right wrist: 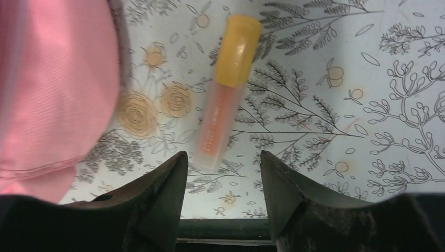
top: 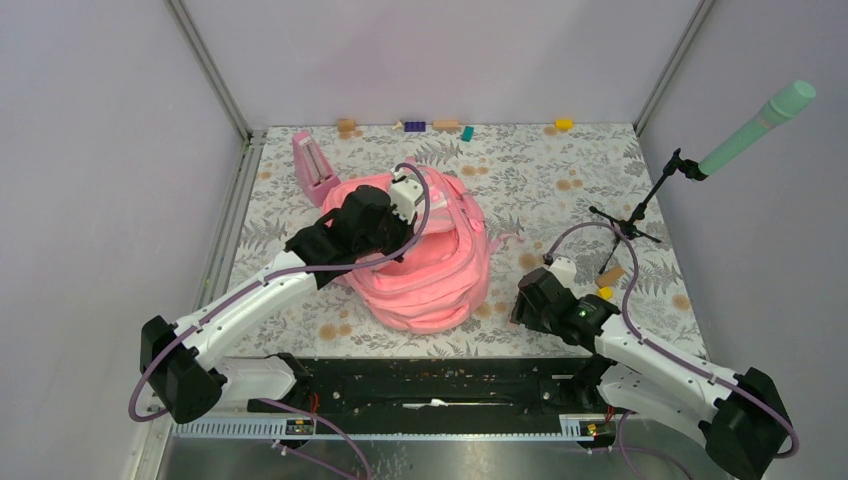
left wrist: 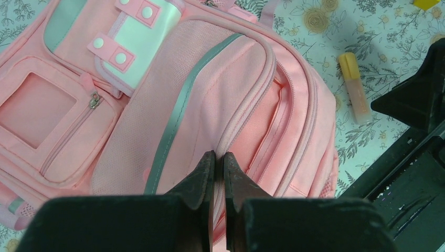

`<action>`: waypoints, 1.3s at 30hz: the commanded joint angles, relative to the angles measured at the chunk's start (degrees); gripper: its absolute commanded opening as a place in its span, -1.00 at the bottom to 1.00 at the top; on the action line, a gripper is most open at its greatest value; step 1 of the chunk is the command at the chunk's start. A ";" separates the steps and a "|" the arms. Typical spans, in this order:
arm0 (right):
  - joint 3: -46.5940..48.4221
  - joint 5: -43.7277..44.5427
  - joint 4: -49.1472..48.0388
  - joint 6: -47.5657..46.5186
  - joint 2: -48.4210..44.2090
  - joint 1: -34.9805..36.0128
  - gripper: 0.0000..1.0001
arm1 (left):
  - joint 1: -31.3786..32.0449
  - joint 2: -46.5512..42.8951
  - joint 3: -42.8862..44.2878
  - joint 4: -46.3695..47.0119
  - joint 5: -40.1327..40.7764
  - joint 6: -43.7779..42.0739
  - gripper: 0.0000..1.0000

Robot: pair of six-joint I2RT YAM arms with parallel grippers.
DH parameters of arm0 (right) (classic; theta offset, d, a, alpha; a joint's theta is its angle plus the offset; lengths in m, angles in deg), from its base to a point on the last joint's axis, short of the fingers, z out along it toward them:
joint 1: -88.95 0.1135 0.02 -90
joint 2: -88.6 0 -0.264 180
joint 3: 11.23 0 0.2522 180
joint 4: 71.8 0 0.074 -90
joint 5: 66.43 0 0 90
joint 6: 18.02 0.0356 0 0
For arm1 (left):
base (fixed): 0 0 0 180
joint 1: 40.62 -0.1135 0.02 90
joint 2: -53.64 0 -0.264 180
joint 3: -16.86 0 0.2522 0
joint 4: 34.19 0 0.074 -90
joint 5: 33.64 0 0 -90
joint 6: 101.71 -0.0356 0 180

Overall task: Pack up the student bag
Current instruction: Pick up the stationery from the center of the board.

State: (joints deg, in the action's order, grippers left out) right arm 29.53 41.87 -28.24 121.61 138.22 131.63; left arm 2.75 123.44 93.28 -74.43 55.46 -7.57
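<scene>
The student bag [top: 430, 262], a large pink backpack, lies in the middle of the table. It fills the left wrist view [left wrist: 157, 94], and its edge shows in the right wrist view [right wrist: 47, 89]. My left gripper [top: 388, 222] is on top of the bag. Its fingers [left wrist: 219, 154] are shut on the raised zip seam of the bag. My right gripper [top: 548, 298] hangs low to the right of the bag. It is open [right wrist: 223, 153] and empty. An orange tube with a yellow cap [right wrist: 224, 86] lies on the table just beyond its fingertips; it also shows in the left wrist view [left wrist: 352, 86].
A small pink triangular stand [top: 312, 165] stands behind the bag at the left. Several small blocks [top: 415, 126] lie along the far edge. A tripod with a green telescope [top: 760, 125] stands at the right. The walls close in on both sides.
</scene>
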 commanded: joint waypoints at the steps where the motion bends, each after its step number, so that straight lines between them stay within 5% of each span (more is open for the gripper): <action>1: -1.19 -0.66 0.27 2.20 1.44 -0.49 0.26 | -0.05 -2.30 2.05 4.91 -2.55 1.53 -1.00; 22: 5.07 -3.13 -5.11 -2.38 16.47 -0.44 0.17 | -0.09 -2.21 2.01 4.95 -2.61 1.56 -1.00; 39: 12.49 5.10 -0.02 -3.94 29.14 5.84 0.04 | -0.18 -2.39 2.07 4.95 -2.95 1.57 -1.00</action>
State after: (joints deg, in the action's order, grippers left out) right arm 38.43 41.87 -31.35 118.02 164.49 134.56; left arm 2.64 123.44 93.28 -74.43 55.04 -7.24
